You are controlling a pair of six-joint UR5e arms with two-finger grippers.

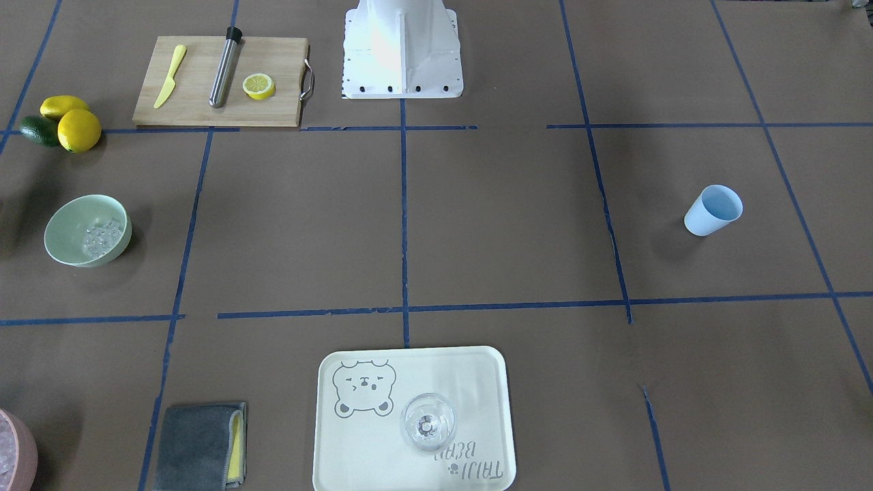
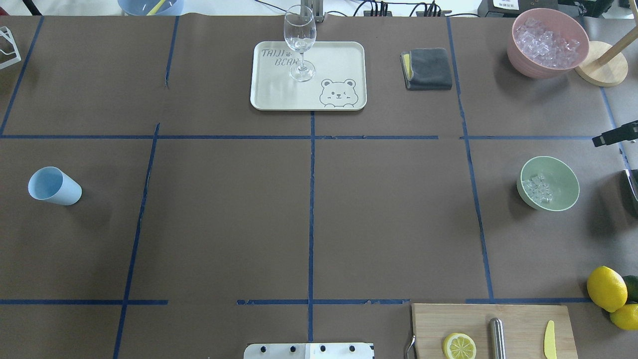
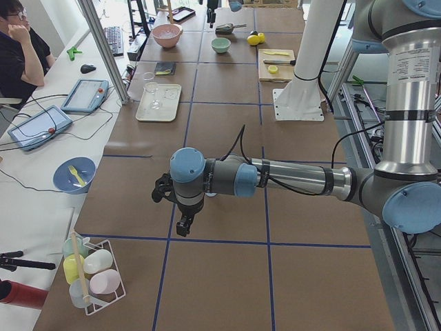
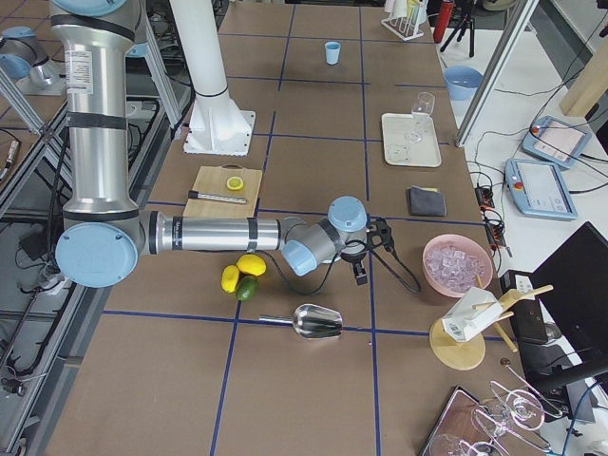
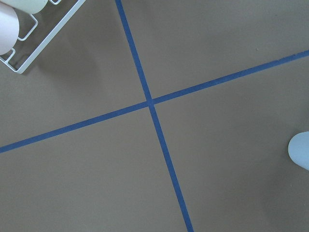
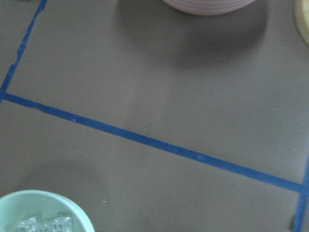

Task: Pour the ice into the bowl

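Note:
The pale mint-green bowl (image 2: 548, 183) stands at the table's right side and holds a small heap of clear ice cubes (image 2: 540, 188); bowl (image 1: 86, 230) and ice (image 1: 102, 239) also show in the front view. The right wrist view shows the bowl's rim (image 6: 48, 200) and the ice (image 6: 46, 224) at its bottom left. The light blue cup (image 2: 54, 186) stands upright at the far left, and its inside looks empty. My right gripper (image 4: 370, 252) hovers between bowl and pink container; only a dark sliver of it shows overhead. My left gripper (image 3: 176, 207) hovers beyond the cup. I cannot tell whether either gripper is open or shut.
A pink container (image 2: 547, 41) of ice and a wooden stand (image 2: 603, 70) are at the back right. A tray (image 2: 269, 97) with a wine glass (image 2: 300, 42), a grey cloth (image 2: 427, 69), a cutting board (image 2: 518, 319), lemons (image 2: 607, 288) and a metal scoop (image 4: 316, 321) lie around.

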